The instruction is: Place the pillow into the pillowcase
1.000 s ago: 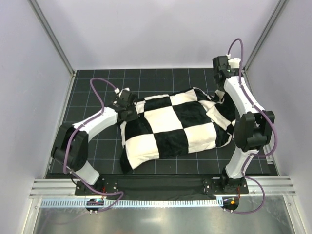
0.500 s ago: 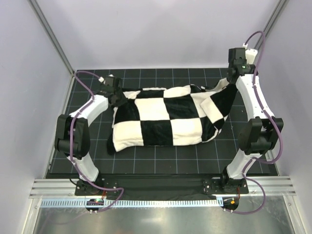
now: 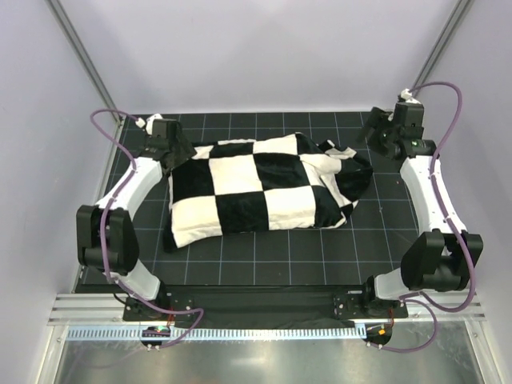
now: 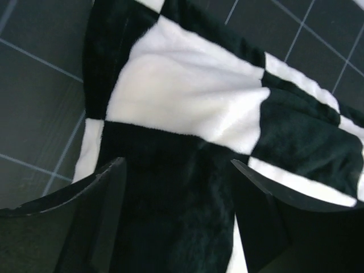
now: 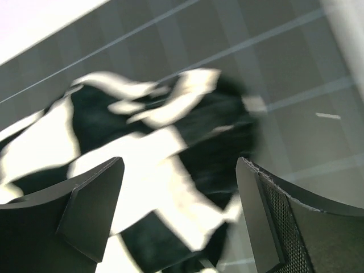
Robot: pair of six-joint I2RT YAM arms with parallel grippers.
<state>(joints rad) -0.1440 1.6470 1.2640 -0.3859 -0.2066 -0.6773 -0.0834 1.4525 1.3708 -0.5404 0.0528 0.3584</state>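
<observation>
My left gripper point(image 4: 177, 164) stands wide open with nothing clamped between its fingers, poised over the far left corner of the black-and-white checked plush pillowcase point(image 3: 256, 188), whose fabric fills the gap below the jaws. My right gripper point(image 5: 179, 163) is likewise spread wide and empty, up near the far right corner of the dark gridded bench point(image 3: 280, 264) and apart from the cloth. The pillowcase lies across the middle of the bench, smooth and filled out on its left, rumpled into folds at its right end.

Left gripper point(image 4: 177, 164), right gripper point(image 5: 181, 162) agape.
</observation>
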